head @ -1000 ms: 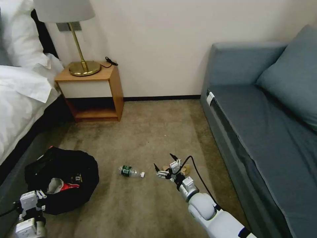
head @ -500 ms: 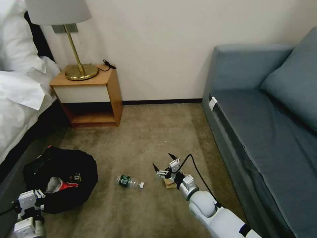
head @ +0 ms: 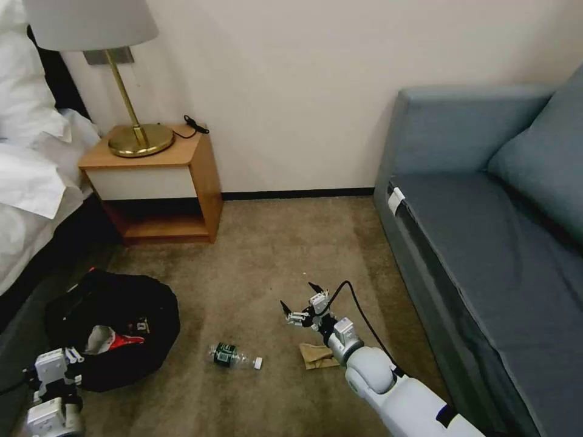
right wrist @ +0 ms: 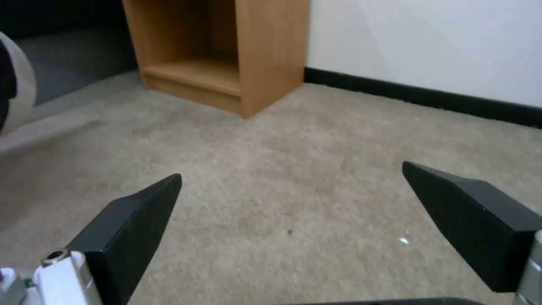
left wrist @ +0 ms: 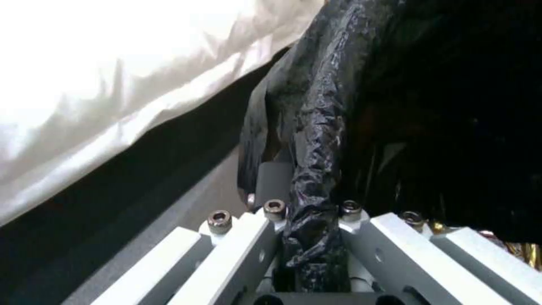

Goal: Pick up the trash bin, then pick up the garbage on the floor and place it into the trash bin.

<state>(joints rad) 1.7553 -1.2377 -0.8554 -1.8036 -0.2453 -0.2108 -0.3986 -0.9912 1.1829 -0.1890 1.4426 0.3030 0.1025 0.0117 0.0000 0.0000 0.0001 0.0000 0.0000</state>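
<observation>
left gripper (left wrist: 308, 237) clamped on trash bin (head: 112, 328) rim, bin beside bed | right gripper (head: 301, 301) spread wide above carpet | tan paper wrapper (head: 317, 356) under my forearm, bottle (head: 234, 356) nearby | risk: blind descent (wrapper behind fingertips) grabs carpet

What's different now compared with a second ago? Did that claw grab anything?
Mostly the view shifted: the robot seems to have moved, not the litter. The open right claw now sits past the tan paper wrapper, which it hid before; it grabbed nothing. The bottle lies untouched on the carpet, and the left claw stays shut on the trash bin by its bag.
</observation>
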